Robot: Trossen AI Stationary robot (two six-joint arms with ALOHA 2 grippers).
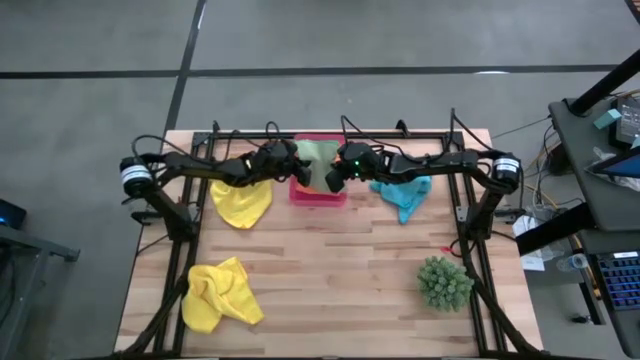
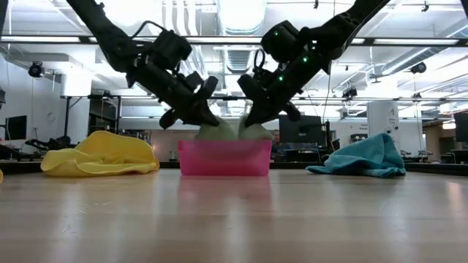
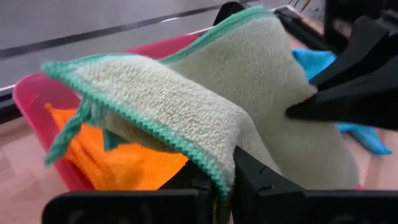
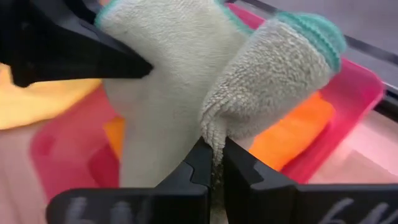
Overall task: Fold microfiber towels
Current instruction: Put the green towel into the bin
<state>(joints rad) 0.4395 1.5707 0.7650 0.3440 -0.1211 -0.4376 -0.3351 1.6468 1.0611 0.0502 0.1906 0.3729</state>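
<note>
Light green towel (image 1: 318,160) held over the pink tray (image 1: 318,195) at the bench's far middle.
Left pincer (image 3: 222,180) and right pincer (image 4: 214,165) each pinch a towel edge; the orange towel (image 3: 118,165) lies inside.

Pink tray (image 1: 318,193) at middle of surface's (image 1: 340,270) far edge; spiky green plant (image 1: 444,282) near right edge, toward front.
</note>
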